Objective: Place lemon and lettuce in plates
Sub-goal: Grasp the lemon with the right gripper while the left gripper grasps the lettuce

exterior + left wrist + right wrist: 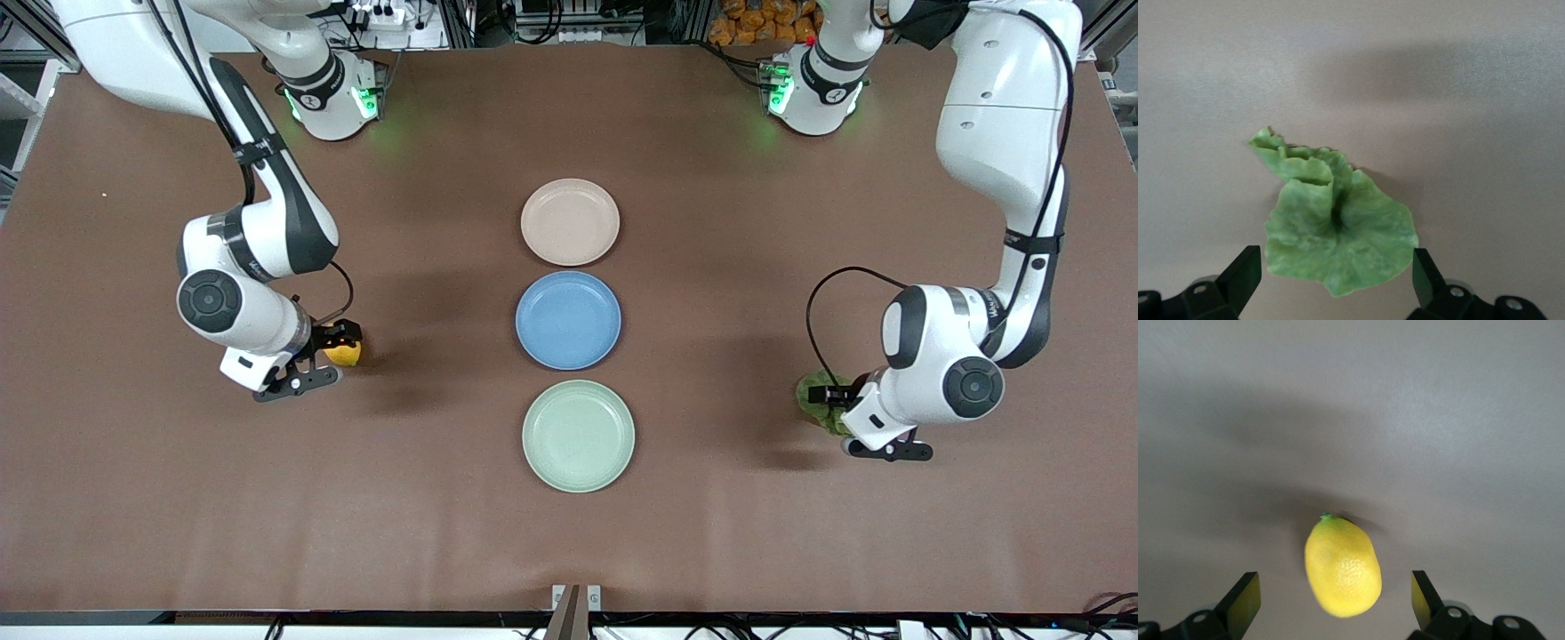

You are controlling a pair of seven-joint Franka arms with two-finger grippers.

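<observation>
The yellow lemon [344, 353] lies on the brown table toward the right arm's end. My right gripper [329, 357] is low over it and open; in the right wrist view the lemon [1343, 567] sits between the spread fingers [1245, 593] of that gripper [1333, 583], not touching them. The green lettuce leaf [818, 397] lies toward the left arm's end. My left gripper [855, 422] is low over it and open; in the left wrist view the leaf [1338, 230] lies between the fingers of that gripper [1335, 261]. The beige-pink plate [570, 221] and the mint green plate [578, 436] are empty.
A blue plate [568, 320] sits between the two pale plates, in a row down the middle of the table. The mint plate is nearest the front camera and the beige-pink one is nearest the robots' bases.
</observation>
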